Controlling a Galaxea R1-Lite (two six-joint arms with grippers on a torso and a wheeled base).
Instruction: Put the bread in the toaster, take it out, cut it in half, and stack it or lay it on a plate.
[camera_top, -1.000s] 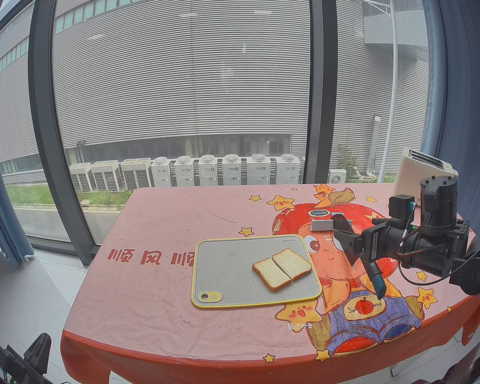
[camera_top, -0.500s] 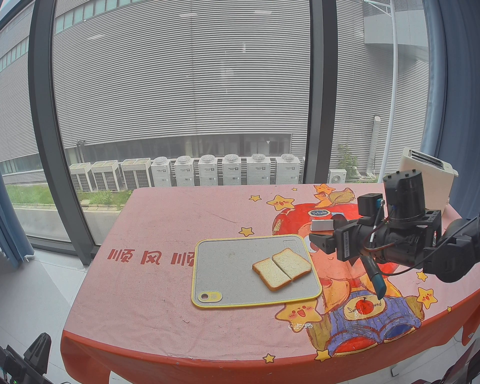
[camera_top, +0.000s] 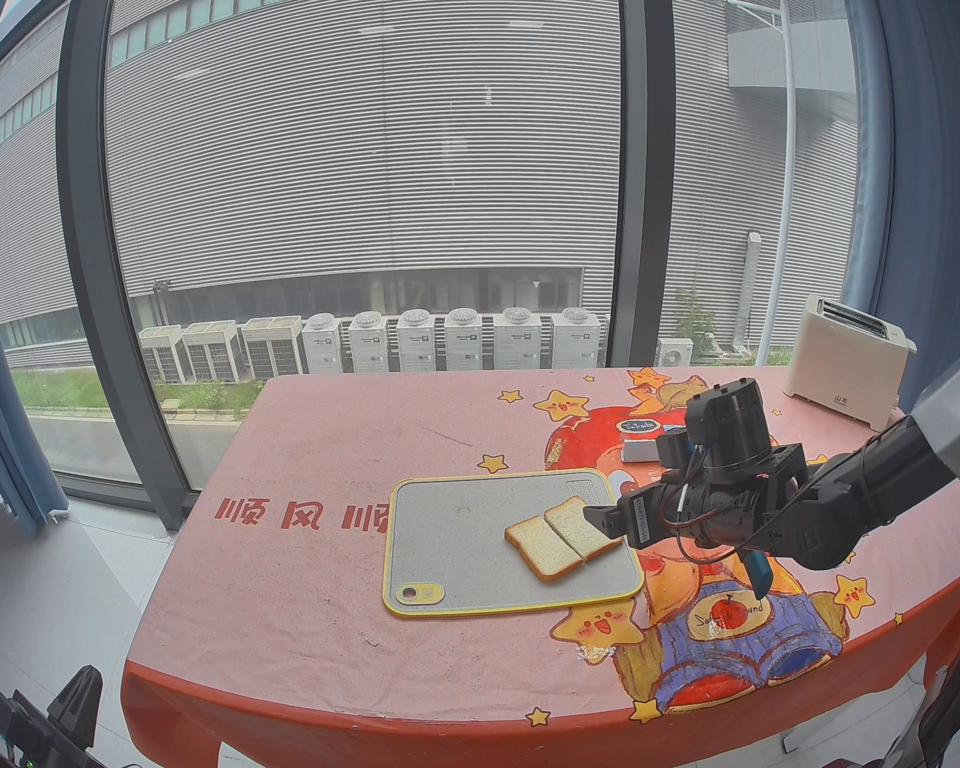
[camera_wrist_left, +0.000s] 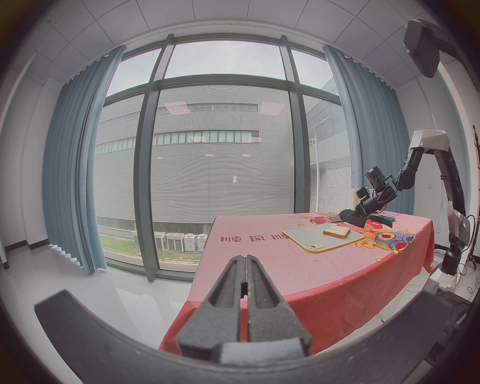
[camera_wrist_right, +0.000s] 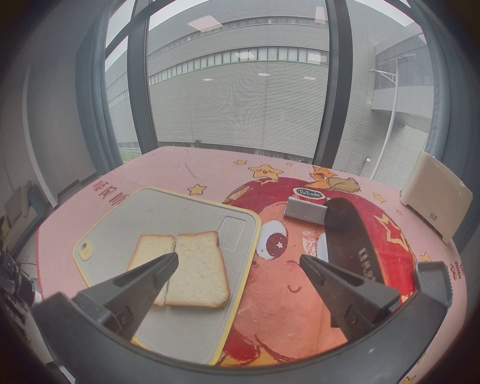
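Right pincer (camera_top: 603, 520): your fingers stand wide apart.
Bread: two pale cut halves of a white slice (camera_wrist_right: 197, 270) touch edge to edge just ahead of the tips; one fingertip (camera_wrist_right: 150, 277) hides a crust.
Board: grey cutting board with yellow rim (camera_wrist_right: 150, 215) beneath them, near end cut off.
Knife: black blade (camera_wrist_right: 350, 240) beside the pincer, half hidden.
Left pincer (camera_wrist_left: 244, 290): fingers pressed together, far off.

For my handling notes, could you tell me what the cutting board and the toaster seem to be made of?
The cutting board is probably plastic: a matte, speckled grey face with a yellow rim. The toaster has a smooth cream casing with a soft sheen. It could be plastic or painted metal; I cannot tell which.
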